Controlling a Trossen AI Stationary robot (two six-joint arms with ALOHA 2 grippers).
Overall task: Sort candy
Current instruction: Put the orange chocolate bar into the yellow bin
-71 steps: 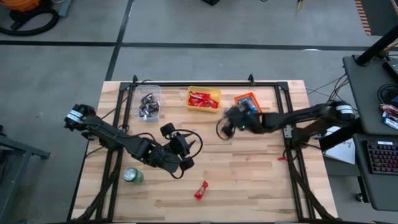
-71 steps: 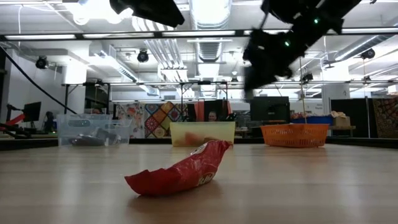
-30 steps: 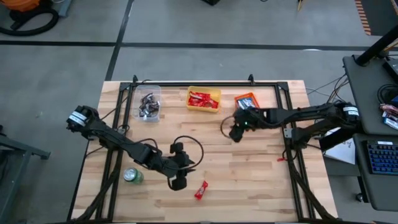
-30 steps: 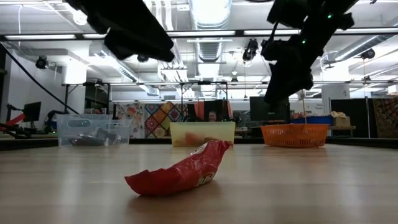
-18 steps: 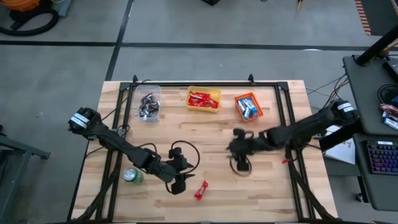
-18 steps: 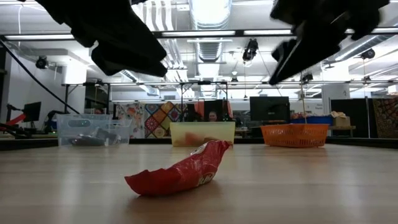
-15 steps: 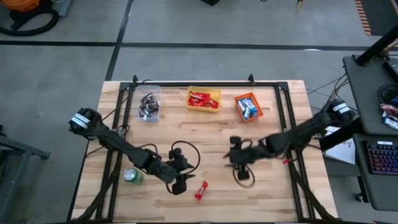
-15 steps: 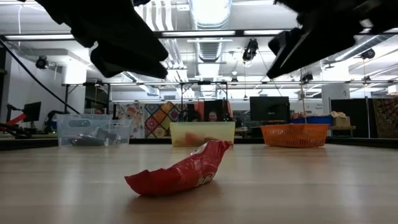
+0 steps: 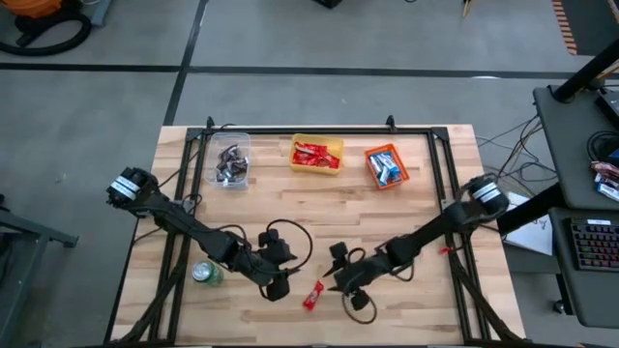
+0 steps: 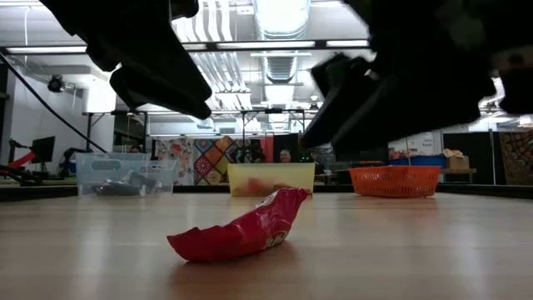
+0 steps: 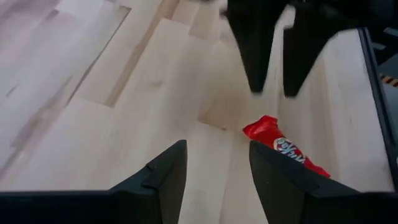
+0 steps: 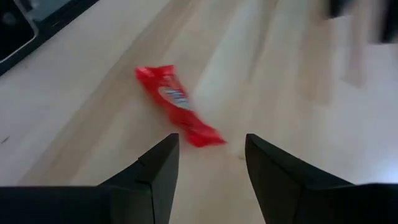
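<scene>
The high camera is looking straight down on the whole table (image 9: 406,208) from well above. The low camera is sitting at table-top height, facing level across the wood into the room. Each wrist camera is peering close past its own dark fingers at the boards. All four are sharing the red candy bar (image 9: 312,296) (image 10: 241,231) (image 11: 284,152) (image 12: 179,106) near the front edge.

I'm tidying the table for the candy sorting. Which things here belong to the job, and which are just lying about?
Part of the job:
- red candy bar, loose on the table
- clear bin of dark candies
- yellow bin of red candies
- orange bin of blue-and-white candies

Just lying about:
- green can, near the left arm
</scene>
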